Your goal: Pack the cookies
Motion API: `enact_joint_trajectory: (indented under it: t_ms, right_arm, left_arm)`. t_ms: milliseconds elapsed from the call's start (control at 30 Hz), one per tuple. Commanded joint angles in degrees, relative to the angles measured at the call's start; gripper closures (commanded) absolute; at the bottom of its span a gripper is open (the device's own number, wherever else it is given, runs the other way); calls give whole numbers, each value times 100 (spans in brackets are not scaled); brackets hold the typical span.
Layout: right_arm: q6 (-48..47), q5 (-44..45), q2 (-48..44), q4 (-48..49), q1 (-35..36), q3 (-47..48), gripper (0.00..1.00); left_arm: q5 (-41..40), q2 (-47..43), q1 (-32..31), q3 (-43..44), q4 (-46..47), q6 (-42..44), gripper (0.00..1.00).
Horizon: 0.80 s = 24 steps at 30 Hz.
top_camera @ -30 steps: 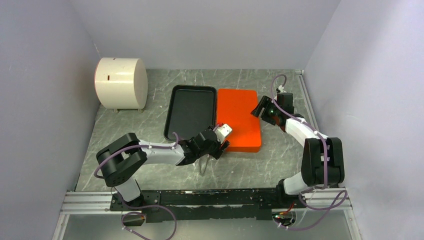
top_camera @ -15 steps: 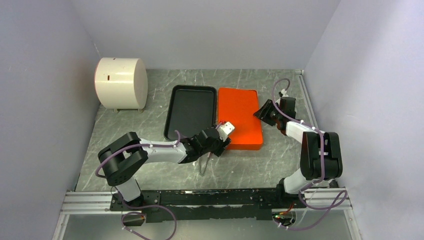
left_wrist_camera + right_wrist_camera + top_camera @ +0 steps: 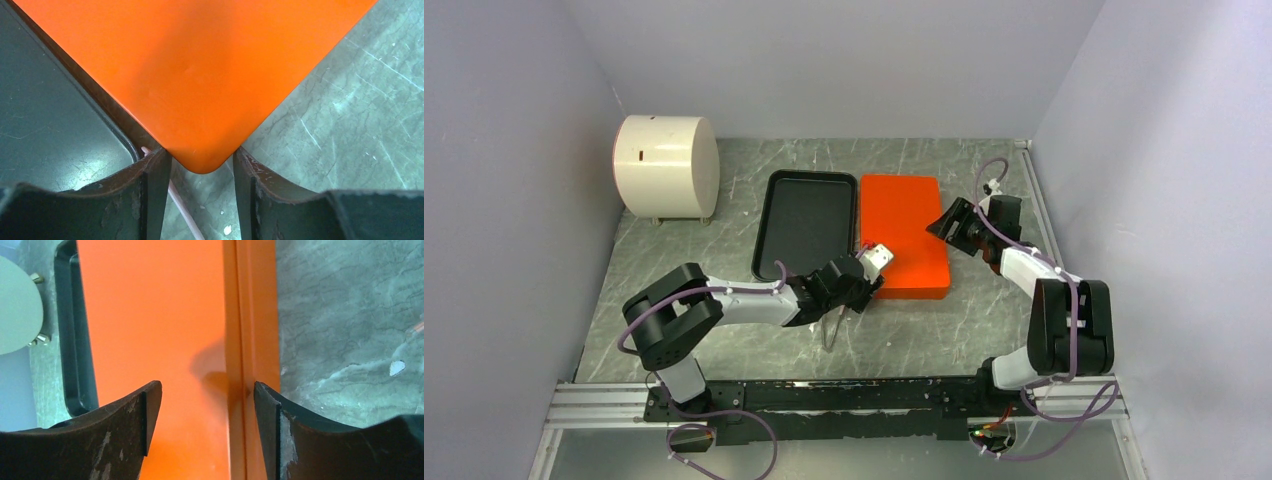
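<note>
Pincers apart, right pincer (image 3: 206, 390) drawn back toward orange box (image 3: 904, 225) edge, left pincer (image 3: 200, 152) hardly shifted astride its corner, perhaps touching.

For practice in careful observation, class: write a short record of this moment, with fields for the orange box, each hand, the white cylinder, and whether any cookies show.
Orange box: flat on the table, right beside the black tray
Left hand: open, fingers either side of the box's near-left corner; contact unclear
Right hand: open, spread over the box's right edge
White cylinder: far left, lying on its side
Cookies: none visible in any view
</note>
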Motion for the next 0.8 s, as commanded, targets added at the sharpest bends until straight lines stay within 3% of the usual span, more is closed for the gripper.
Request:
enact_joint_trajectory:
  t_ms: [0,400,767]
  right_arm:
    - [-132,-113,-351,-294,-31,306,28]
    - [-395,375,-293,-488,-53,305,29]
    - [-297,62,-171,-394,-51,256,29]
  left_arm:
    - [-120,23,9,308,314,-108,51]
    - [-103,-58,26,763,-187,-250,62]
    - [-296,252,22,959,-88,-462,58]
